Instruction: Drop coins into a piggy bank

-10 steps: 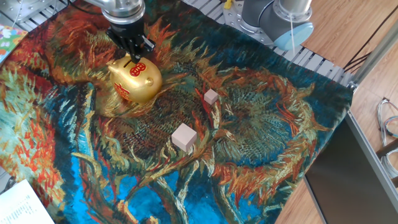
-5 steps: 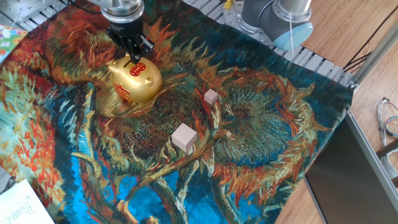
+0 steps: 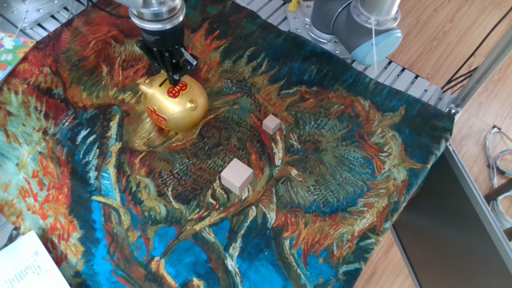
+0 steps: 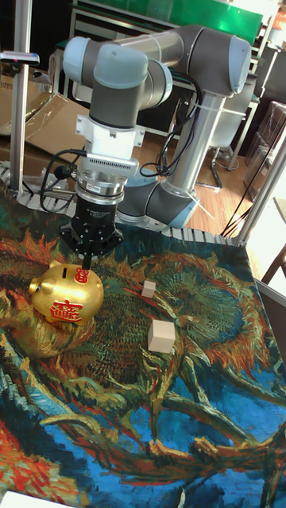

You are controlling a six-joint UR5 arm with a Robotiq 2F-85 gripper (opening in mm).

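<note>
The shiny gold piggy bank (image 3: 178, 108) with red markings stands on the painted cloth at the back left, and in the tall fixed view the piggy bank (image 4: 65, 298) sits at the left. My gripper (image 3: 171, 76) points straight down onto its top, away from the snout end. In the tall fixed view the gripper (image 4: 86, 259) has its dark fingers drawn together into a narrow tip that touches or nearly touches the bank's back. No coin shows between the fingers or anywhere on the cloth.
Two pale wooden cubes lie right of the bank: a small cube (image 3: 272, 124) and a larger cube (image 3: 237, 176) nearer the front. The arm's base (image 3: 356, 24) stands at the back edge. White paper (image 3: 28, 264) lies at the front left, and cables (image 3: 500, 160) hang at the right.
Hardly anything. The gripper stays on top of the piggy bank with only a very slight shift, and the bank and cubes have not moved.
</note>
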